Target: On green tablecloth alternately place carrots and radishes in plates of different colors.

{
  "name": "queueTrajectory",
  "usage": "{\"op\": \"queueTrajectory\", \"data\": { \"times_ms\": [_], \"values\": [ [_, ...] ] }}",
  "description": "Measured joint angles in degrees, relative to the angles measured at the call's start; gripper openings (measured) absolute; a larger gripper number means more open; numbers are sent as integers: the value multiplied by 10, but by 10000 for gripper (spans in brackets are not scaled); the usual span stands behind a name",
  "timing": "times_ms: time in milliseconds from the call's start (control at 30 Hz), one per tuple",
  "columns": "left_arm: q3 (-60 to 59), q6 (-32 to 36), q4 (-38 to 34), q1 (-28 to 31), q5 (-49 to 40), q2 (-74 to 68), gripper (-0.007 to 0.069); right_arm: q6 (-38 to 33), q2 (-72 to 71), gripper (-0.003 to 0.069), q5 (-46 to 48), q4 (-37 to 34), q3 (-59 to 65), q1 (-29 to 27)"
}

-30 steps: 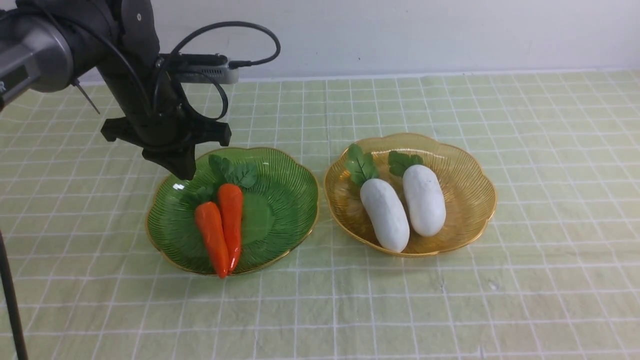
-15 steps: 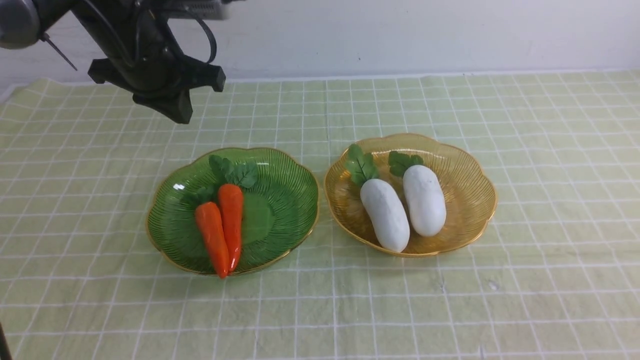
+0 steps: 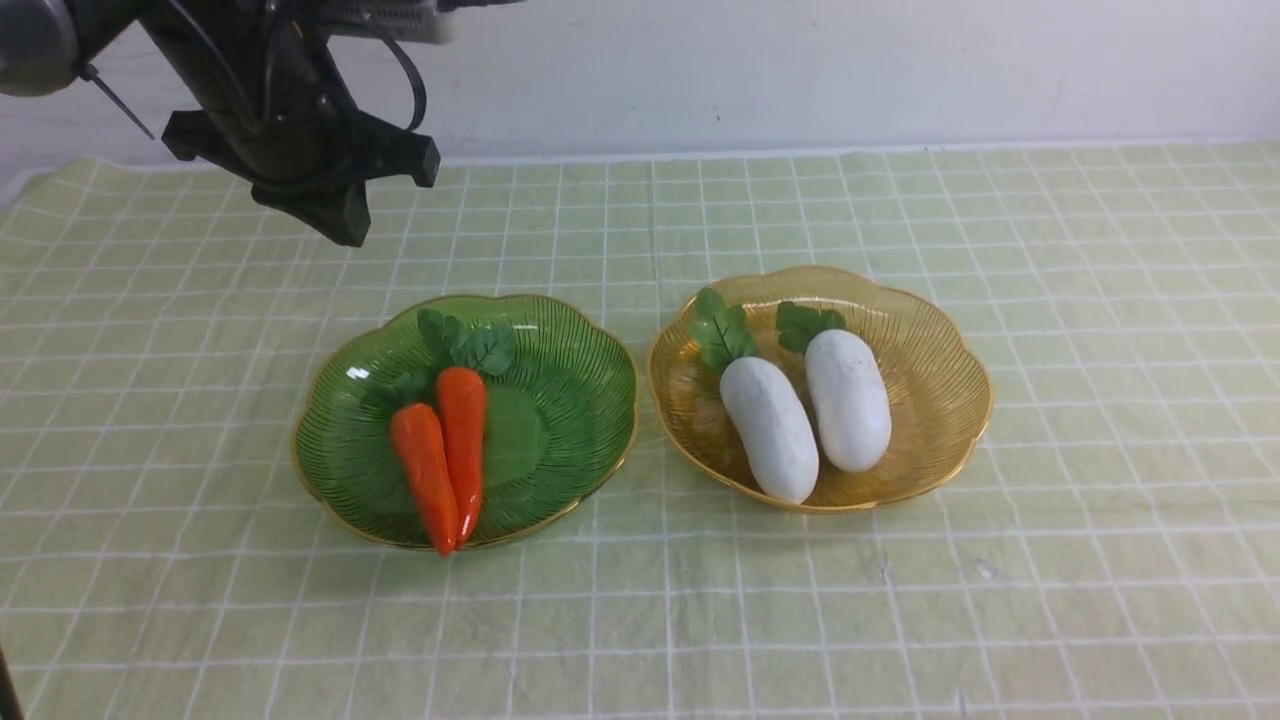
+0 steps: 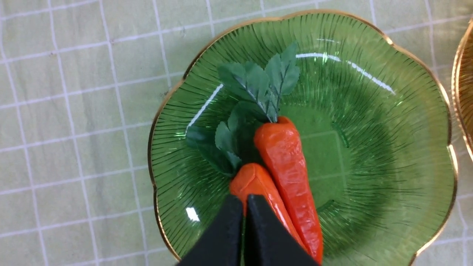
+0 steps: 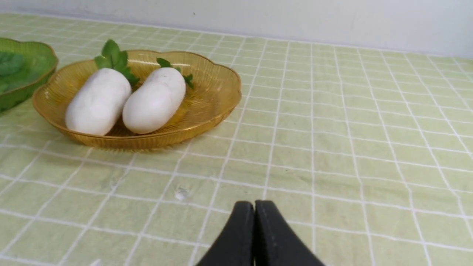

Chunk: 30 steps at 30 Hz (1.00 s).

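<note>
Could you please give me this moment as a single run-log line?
carrots: both in green plate | radishes: both in amber plate | left gripper: shut, empty, above table | right gripper: shut, empty

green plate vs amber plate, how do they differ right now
The green plate holds two orange carrots lying side by side with tips toward the camera; the amber plate holds two white radishes, plumper and round-ended. The green plate sits on the robot's left, below the shut left gripper; the amber plate sits on its right with no gripper above it. Both are ribbed, gold-rimmed, similar in size, and rest on the green tablecloth.
</note>
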State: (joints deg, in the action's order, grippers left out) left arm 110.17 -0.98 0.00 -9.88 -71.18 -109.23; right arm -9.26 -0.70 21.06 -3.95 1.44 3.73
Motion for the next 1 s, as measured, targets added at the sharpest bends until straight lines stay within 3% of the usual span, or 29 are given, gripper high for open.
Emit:
{"op": "queueTrajectory", "data": {
  "times_ms": [233,633,800,933,1000],
  "values": [
    [-29,4,-63,0,-1,65,-8,0,0,-15,1,22,0,-24],
    [-223,32,-49,0,-5,297,-8,-1,0,-15,1,24,0,-45],
    [-360,47,-42,0,-5,439,-8,-1,0,-15,1,24,0,-45],
    [-504,53,-91,0,0,585,-8,-1,0,-15,1,24,0,-45],
    [-623,66,-129,0,97,701,-8,-1,0,-15,1,24,0,-45]
  ]
}}
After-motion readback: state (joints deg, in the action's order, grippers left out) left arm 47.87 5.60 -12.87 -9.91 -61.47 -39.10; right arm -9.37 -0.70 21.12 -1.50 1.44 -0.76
